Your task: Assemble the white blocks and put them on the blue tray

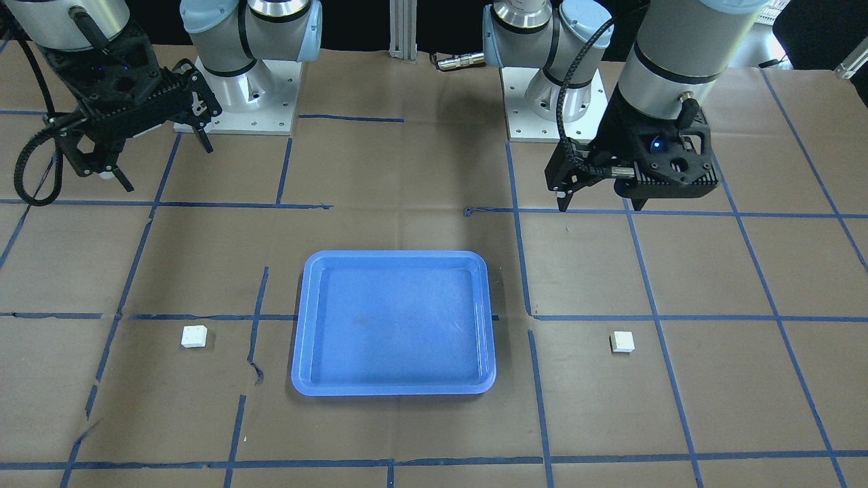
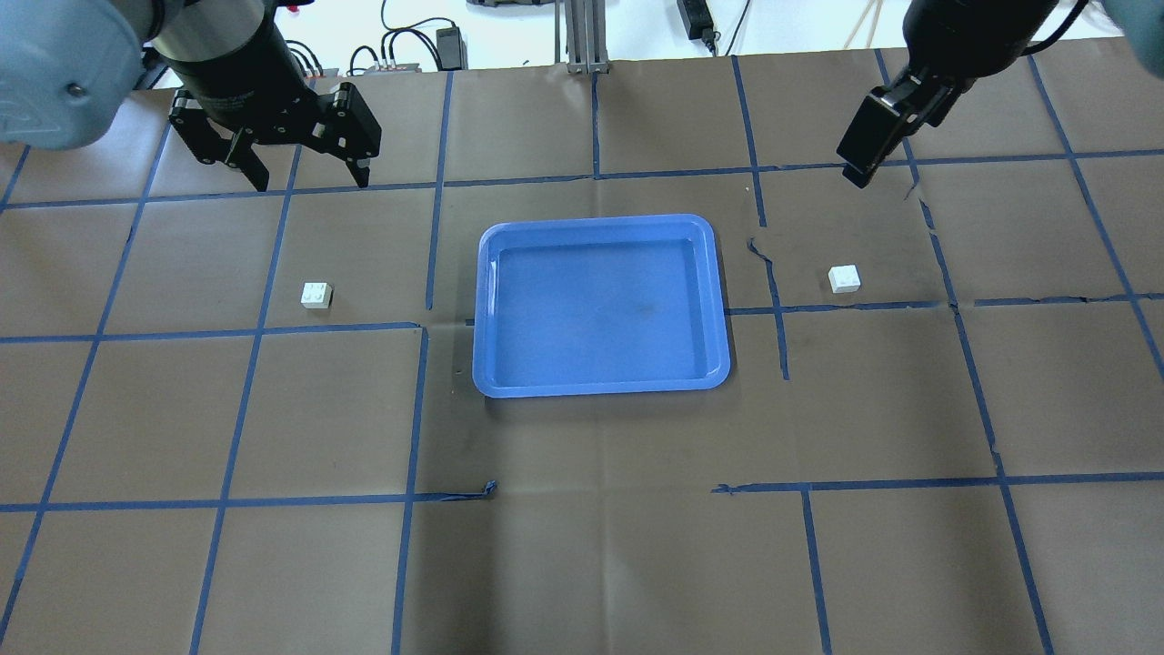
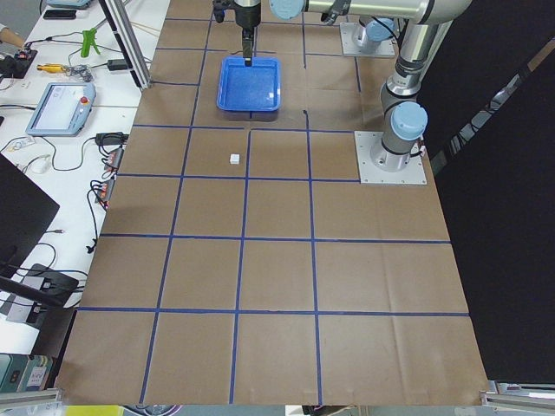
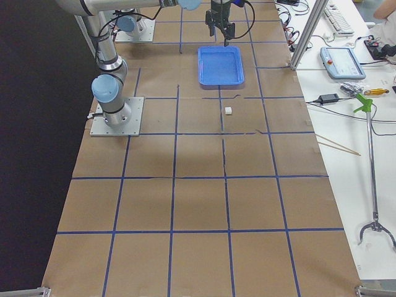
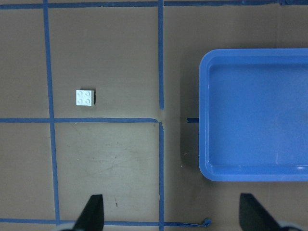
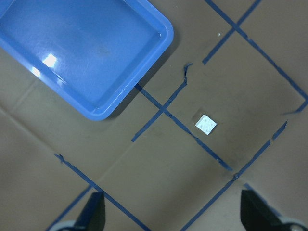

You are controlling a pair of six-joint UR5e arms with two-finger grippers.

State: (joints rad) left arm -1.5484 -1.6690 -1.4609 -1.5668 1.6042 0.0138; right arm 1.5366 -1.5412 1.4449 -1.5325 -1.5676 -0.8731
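Blocks unjoined, one on either side of the tray

Front-facing view: the blue tray (image 1: 393, 255) sits mid-table (image 1: 407, 169), nearer the operators' edge. The right-side white block (image 1: 194, 336) and the left-side white block (image 1: 622, 341) lie well apart from it, each toward its own end.
Overhead view: the left gripper (image 2: 311, 180) and the right gripper (image 2: 864, 173) hover above the table.
Wrist views: both grippers' fingers are spread wide, holding nothing.
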